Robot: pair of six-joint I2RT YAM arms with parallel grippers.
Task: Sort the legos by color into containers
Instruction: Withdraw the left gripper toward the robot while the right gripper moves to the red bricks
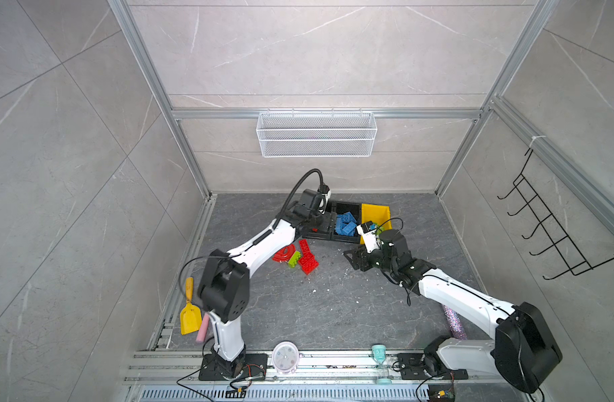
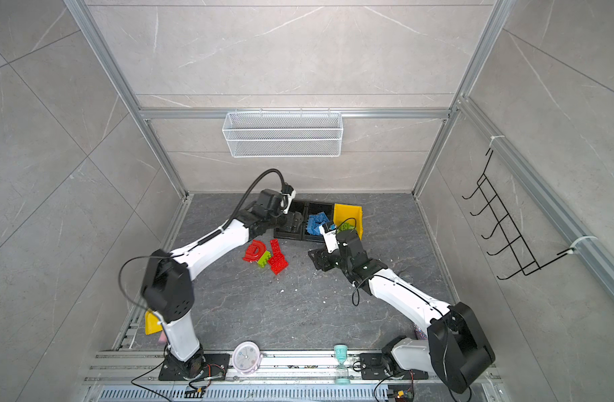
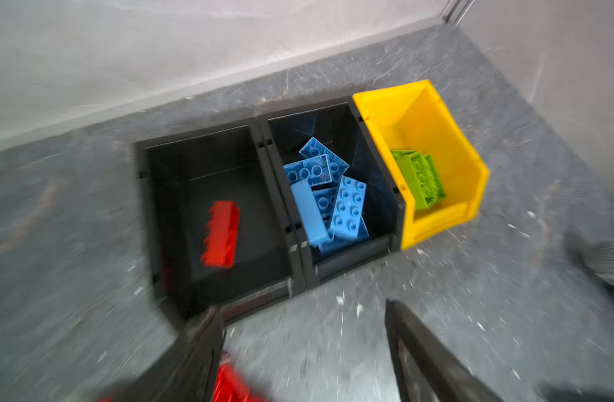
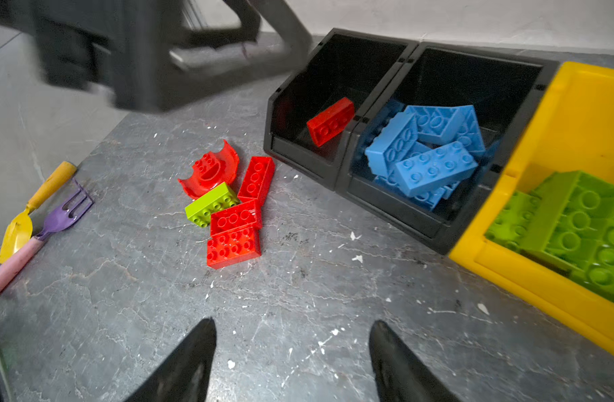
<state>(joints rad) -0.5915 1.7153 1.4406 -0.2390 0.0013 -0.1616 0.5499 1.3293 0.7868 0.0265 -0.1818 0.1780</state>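
Red brick (image 3: 221, 234) inside black bin (image 3: 201, 163) shows clearly only in wrist views.

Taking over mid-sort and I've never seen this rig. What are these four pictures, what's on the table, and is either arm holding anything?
The left arm and right arm are robots, each ending in a two-fingered tool. The two wide pictures are near-identical overhead views of everything. The other two come from cameras on the wrists, looking past each tool. At the back stand three bins: a black bin with one red brick inside, a middle bin of blue bricks, a yellow bin of green bricks. Loose on the table lie a red arch, three red bricks and one green brick. The left tool is near the black bin, the right tool in front of the bins. Both are open and empty.
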